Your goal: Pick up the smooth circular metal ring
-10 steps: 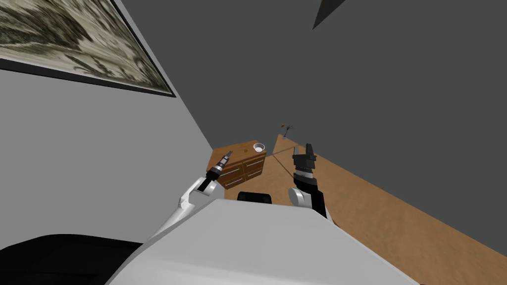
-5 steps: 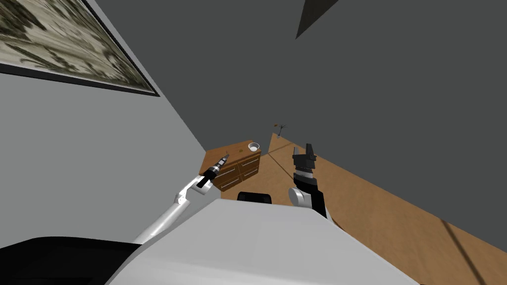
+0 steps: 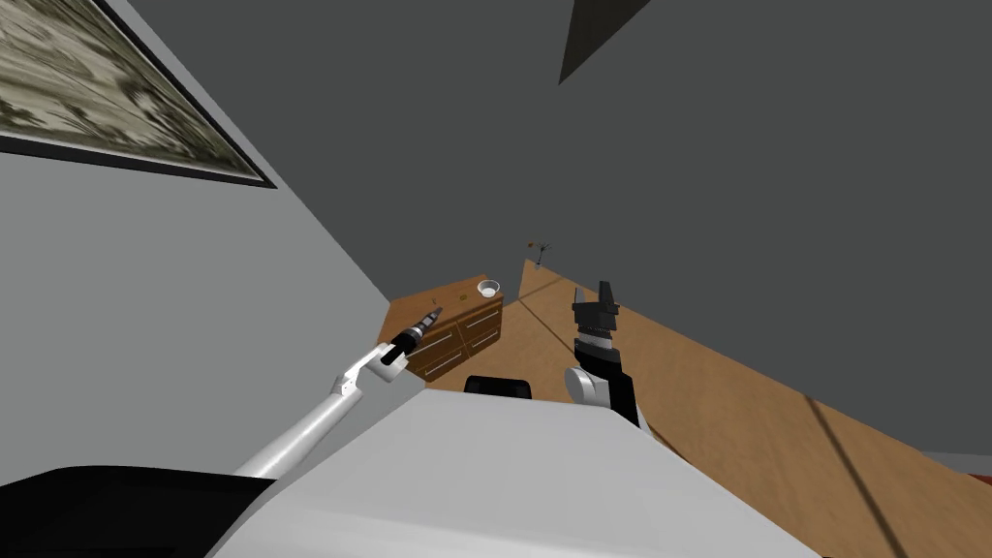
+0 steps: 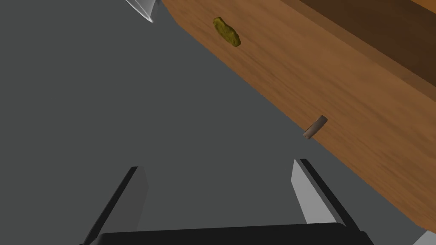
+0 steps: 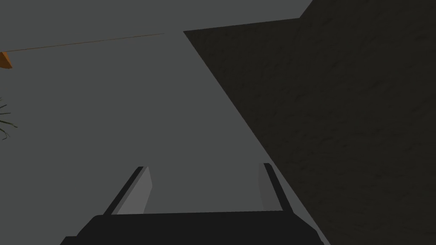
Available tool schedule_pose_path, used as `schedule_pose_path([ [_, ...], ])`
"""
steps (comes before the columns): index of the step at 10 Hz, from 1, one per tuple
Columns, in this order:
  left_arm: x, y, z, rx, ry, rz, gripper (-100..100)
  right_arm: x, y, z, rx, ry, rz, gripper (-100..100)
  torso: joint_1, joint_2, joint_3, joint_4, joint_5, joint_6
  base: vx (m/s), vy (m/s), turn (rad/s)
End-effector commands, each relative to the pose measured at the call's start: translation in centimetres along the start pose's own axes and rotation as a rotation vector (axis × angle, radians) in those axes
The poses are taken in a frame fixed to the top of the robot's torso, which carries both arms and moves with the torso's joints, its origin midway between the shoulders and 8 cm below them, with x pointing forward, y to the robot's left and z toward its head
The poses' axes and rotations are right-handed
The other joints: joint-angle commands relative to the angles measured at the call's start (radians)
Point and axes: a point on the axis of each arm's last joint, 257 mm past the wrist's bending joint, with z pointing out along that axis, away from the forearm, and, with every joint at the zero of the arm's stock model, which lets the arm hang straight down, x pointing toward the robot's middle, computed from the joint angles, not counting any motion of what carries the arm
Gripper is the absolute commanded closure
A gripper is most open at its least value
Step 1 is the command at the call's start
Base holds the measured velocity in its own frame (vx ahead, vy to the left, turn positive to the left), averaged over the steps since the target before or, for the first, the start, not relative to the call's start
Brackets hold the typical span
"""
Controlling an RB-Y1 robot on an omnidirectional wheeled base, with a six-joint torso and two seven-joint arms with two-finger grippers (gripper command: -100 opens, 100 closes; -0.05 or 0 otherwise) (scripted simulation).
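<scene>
The ring (image 4: 315, 126) is small, grey-brown and seen edge-on. It rests on the wooden top of a low dresser (image 4: 340, 76), a little beyond my left gripper's right finger. My left gripper (image 4: 217, 165) is open with nothing between its fingers. In the head view the left arm reaches out, and the left gripper (image 3: 435, 312) hovers over the near left part of the dresser (image 3: 480, 325). My right gripper (image 3: 593, 291) is raised to the right of the dresser, above the floor. In its own wrist view the right gripper (image 5: 203, 166) is open and empty.
An olive lump (image 4: 226, 32) lies on the dresser top, further along than the ring. A white bowl (image 3: 488, 288) stands at the far right corner. The dresser stands in a corner, with a light grey wall on its left and a dark grey wall behind. Wooden floor (image 3: 736, 407) stretches to the right.
My left arm has stretched further out towards the dresser top. My head view has turned, so the dresser sits further left in it. The right arm has not moved.
</scene>
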Motion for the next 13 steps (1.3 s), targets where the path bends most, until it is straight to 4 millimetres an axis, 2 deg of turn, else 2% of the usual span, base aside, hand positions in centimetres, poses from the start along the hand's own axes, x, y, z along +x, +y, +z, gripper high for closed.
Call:
schedule_pose_path([
  [1, 0.1, 1.7, -0.1, -0.035, 0.005, 0.009, -100, 0.0, 0.0, 0.0, 0.000, 0.000, 0.000, 0, 0.000, 0.000, 0.000, 0.000, 0.000, 0.000, 0.029, -0.021, -0.087],
  [2, 0.1, 1.7, -0.1, -0.035, 0.005, 0.009, -100, 0.0, 0.0, 0.0, 0.000, 0.000, 0.000, 0, 0.000, 0.000, 0.000, 0.000, 0.000, -0.001, 0.011, -0.011, 0.005],
  [4, -0.8, 6.4, -0.6, -0.152, 0.023, 0.053, -100, 0.0, 0.0, 0.0, 0.000, 0.000, 0.000, 0, 0.001, 0.000, 0.000, 0.000, 0.000, 0.000, 0.044, -0.026, -0.181],
  [5, -0.8, 6.5, -0.7, -0.154, 0.023, 0.053, -100, 0.0, 0.0, 0.0, 0.000, 0.000, 0.000, 0, 0.000, -0.001, -0.001, 0.000, 0.000, 0.000, 0.056, -0.022, -0.064],
  [6, -1.3, 8.9, -1.1, -0.212, 0.030, 0.074, -100, 0.0, 0.0, 0.0, 0.000, 0.000, 0.000, 0, 0.000, -0.002, -0.001, 0.000, 0.000, -0.001, 0.063, -0.018, -0.122],
  [7, -1.3, 8.9, -1.1, -0.212, 0.030, 0.074, -100, 0.0, 0.0, 0.0, 0.000, 0.000, 0.000, 0, 0.000, -0.002, -0.001, 0.000, 0.000, 0.000, 0.050, -0.012, -0.052],
  [10, -3.0, 15.2, -3.1, -0.373, 0.049, 0.136, -100, 0.0, 0.0, 0.0, 0.000, 0.000, 0.000, 0, 0.001, -0.004, -0.002, -0.001, 0.000, 0.000, 0.098, -0.008, -0.163],
  [13, -4.9, 20.7, -5.7, -0.518, 0.063, 0.194, -100, 0.0, 0.0, 0.0, 0.000, 0.000, 0.000, 0, 0.002, -0.009, -0.005, -0.002, 0.001, 0.000, 0.157, 0.011, -0.138],
])
